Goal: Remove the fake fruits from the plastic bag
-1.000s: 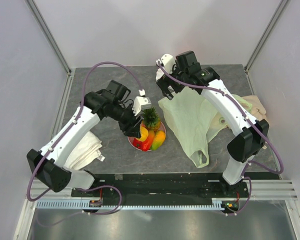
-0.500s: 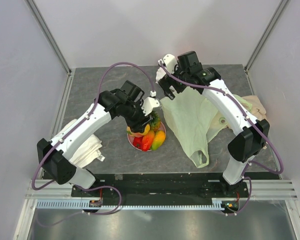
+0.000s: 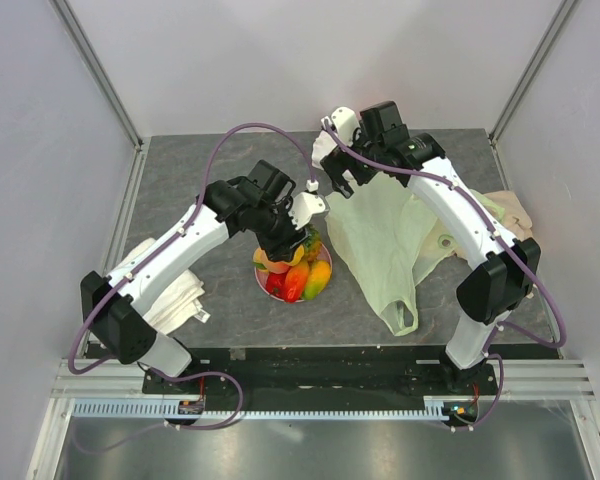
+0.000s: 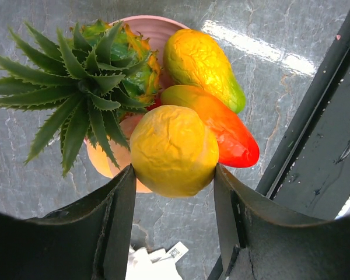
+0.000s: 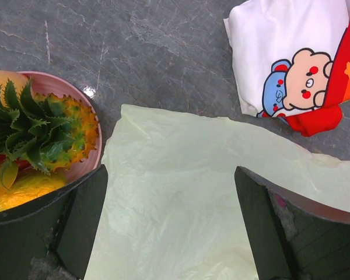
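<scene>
**Left wrist view: yellow fruit still over the crowded plate**

Over the last second the left arm has shifted only a little, and the left gripper (image 4: pixel 174 175) still hangs above the pink plate (image 4: pixel 157 26). Its jaws are clamped on either side of a round yellow fruit (image 4: pixel 174 149), held clear of the pile. The right gripper (image 5: pixel 169 195) has hardly moved: its jaws stand wide apart and empty above the plastic bag (image 5: pixel 181 186).

The bag lies flat and slack on the table (image 5: pixel 134 46), with no bulge showing. This looks like the last piece, so the task seems nearly done and only the release remains.

Room is tight. The plate already holds the pineapple (image 4: pixel 128 64), a yellow-green mango (image 4: pixel 201 61), a red-orange piece (image 4: pixel 221 128) and a peach (image 4: pixel 105 160). The pineapple's spiky crown is just beside the held fruit. A round fruit dropped on this heap could roll over the rim.

In the right wrist view, the bag's edge lies just beside the plate. The cartoon pouch (image 5: pixel 291 58) sits beyond the bag. The top external view shows bare table behind the plate, and between it and the white cloth (image 3: pixel 180 295).
</scene>
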Robot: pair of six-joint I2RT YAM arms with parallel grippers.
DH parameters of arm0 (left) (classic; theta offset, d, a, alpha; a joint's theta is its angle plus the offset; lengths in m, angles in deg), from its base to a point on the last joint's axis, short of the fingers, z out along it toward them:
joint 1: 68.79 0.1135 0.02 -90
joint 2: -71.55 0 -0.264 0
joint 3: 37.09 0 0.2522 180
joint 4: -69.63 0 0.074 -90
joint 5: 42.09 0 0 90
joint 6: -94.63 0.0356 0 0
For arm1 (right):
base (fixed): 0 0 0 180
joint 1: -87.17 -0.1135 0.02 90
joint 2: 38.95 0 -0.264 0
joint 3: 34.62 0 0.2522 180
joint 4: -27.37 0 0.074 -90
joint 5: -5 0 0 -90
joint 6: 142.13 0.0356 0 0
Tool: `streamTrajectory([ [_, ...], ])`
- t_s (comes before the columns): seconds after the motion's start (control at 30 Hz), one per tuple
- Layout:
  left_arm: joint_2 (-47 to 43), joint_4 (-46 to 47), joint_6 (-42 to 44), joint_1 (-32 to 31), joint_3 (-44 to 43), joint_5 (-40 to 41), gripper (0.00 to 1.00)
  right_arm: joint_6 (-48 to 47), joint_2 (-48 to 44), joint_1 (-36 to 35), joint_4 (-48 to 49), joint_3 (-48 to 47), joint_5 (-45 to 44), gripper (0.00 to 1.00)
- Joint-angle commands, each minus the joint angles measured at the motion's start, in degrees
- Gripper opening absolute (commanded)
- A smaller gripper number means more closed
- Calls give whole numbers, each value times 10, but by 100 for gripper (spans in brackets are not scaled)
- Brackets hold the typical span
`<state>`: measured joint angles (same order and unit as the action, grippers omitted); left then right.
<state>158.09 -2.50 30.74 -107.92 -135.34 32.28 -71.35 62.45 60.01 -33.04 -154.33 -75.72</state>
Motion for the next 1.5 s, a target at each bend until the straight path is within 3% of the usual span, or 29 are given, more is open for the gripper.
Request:
streamTrajectory([
  [0.0, -3, -3, -1, -3, -9, 16, 54, 9, -25, 4, 16, 5, 9, 98],
  [0.57, -21, -23, 11, -9, -17, -33, 57, 13, -21, 4, 16, 1, 14, 98],
  [1.0, -8, -13, 13, -16, -3, 21, 61, 13, -20, 4, 16, 2, 14, 98],
  [1.27, -5, -3, 6, -16, -7, 34, 75, 14, -17, 4, 17, 1, 17, 98],
  [1.33, -4, -3, 4, -16, -7, 32, 94, 14, -17, 5, 16, 0, 17, 98],
  [1.47, -4, -1, 3, -16, -7, 32, 95, 13, -16, 4, 16, 0, 16, 98],
])
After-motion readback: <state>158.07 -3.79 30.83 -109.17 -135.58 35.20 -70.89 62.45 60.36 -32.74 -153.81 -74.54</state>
